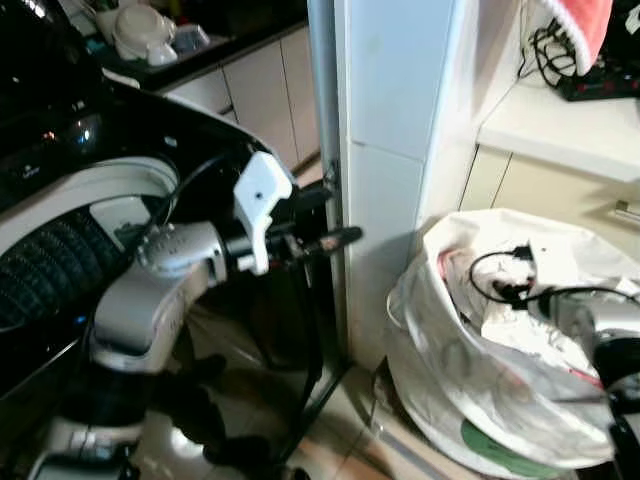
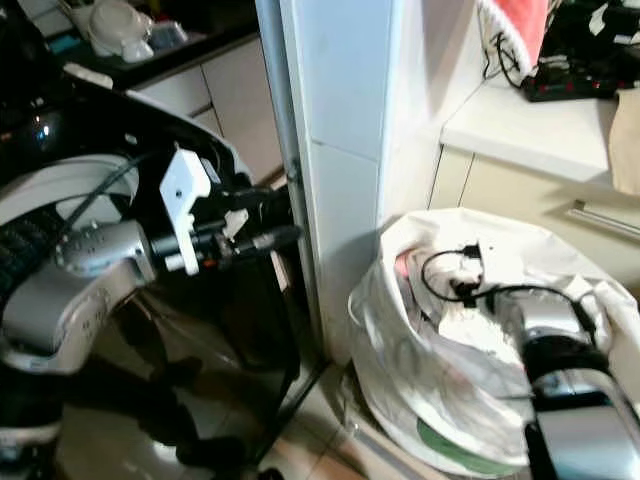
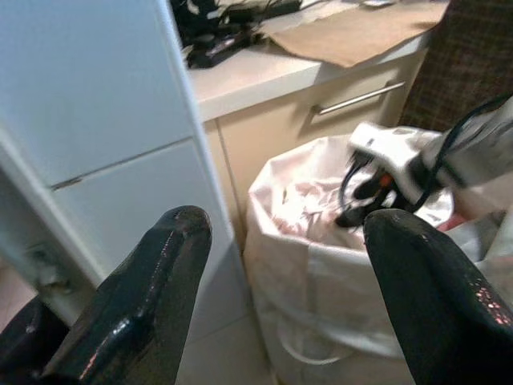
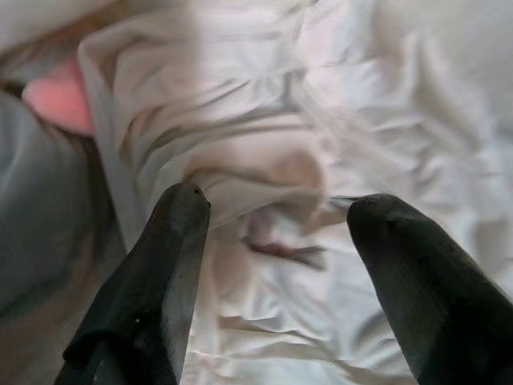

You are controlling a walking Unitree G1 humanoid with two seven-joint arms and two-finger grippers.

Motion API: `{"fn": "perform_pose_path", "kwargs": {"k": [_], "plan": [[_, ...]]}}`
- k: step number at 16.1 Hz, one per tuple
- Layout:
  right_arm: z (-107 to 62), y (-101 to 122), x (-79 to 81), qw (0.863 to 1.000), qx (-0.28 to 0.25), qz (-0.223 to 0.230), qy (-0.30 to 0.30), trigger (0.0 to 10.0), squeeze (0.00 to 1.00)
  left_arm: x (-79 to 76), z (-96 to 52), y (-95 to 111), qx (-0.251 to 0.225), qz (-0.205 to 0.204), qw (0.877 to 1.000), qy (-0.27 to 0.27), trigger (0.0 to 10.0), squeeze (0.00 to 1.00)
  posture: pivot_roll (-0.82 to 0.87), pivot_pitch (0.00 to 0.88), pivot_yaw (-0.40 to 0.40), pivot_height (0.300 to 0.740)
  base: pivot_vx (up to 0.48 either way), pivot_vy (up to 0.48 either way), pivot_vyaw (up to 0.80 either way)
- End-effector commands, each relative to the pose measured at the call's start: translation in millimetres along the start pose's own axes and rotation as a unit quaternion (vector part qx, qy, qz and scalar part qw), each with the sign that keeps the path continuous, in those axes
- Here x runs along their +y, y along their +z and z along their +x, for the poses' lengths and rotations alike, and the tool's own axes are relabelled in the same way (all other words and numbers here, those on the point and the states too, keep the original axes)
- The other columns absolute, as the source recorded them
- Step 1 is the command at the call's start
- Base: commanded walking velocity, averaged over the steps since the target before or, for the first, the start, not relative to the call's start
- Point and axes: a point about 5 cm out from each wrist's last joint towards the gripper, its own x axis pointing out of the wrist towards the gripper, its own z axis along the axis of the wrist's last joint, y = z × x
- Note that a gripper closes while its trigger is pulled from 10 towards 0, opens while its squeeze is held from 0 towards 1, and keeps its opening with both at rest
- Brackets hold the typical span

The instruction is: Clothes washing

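Observation:
A white laundry bag full of crumpled clothes stands on the floor at the right. My right arm reaches down into it. In the right wrist view, the right gripper is open just above white cloth, with a pink piece off to one side. A black top-loading washing machine with a white rim is at the left. My left gripper hovers open and holds nothing between the machine and a white pillar. The left gripper points toward the bag.
The white pillar rises between the machine and the bag. A beige counter with drawers runs behind the bag, with black cables on top and a red cloth hanging above it. Kitchen cabinets lie farther back.

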Motion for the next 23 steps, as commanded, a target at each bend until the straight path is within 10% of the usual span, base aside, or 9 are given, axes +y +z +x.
{"fn": "perform_pose_path", "kwargs": {"k": [1, 7, 8, 9, 11, 13, 23], "plan": [[1.0, 5, 0.0, 1.0, -0.011, -0.002, 0.0, 10.0, 1.0, 0.0, -3.9, 1, -0.001, 0.0, 1.0, 0.013, 10.0, 0.0, -0.01, 0.08, 0.148, 0.74, 0.0, 0.0, 0.0], [7.5, -6, -0.3, 0.998, 0.017, -0.053, -0.023, 10.0, 1.0, -29.3, -23.0, 7, -0.011, -0.026, 0.999, -0.015, 10.0, 0.0, 0.06, 0.161, 0.123, 0.74, 0.0, 0.0, 0.0], [8.0, -10, -0.4, 0.998, 0.025, -0.055, -0.026, 10.0, 0.85, -36.5, -25.8, 6, 0.0, -0.027, 0.999, -0.04, 10.0, 0.0, 0.06, 0.164, 0.117, 0.74, 0.0, 0.0, 0.0], [8.8, -15, 1.0, 0.998, 0.037, -0.048, -0.024, 10.0, 0.0, -48.9, -30.3, 5, 0.007, -0.034, 0.996, -0.084, 10.0, 0.0, 0.07, 0.158, 0.115, 0.74, 0.0, 0.0, 0.0], [9.3, -19, 2.8, 0.998, 0.045, -0.035, -0.017, 10.0, 0.0, -55.1, -32.7, 5, 0.012, -0.043, 0.993, -0.106, 10.0, 0.0, 0.06, 0.153, 0.113, 0.74, 0.0, 0.0, 0.0], [9.4, -23, 3.2, 0.998, 0.057, -0.017, -0.01, 0.1, 0.0, -59.2, -33.8, 5, 0.02, -0.046, 0.992, -0.12, 10.0, 0.0, 0.06, 0.142, 0.11, 0.74, 0.0, 0.0, 0.0], [6.8, -24, -4.8, 0.998, 0.065, -0.003, -0.008, 0.0, 0.0, -58.6, -31.3, 2, 0.039, -0.048, 0.989, -0.132, 10.0, 0.0, 0.04, 0.114, 0.11, 0.74, 0.0, 0.0, 0.0]]}}
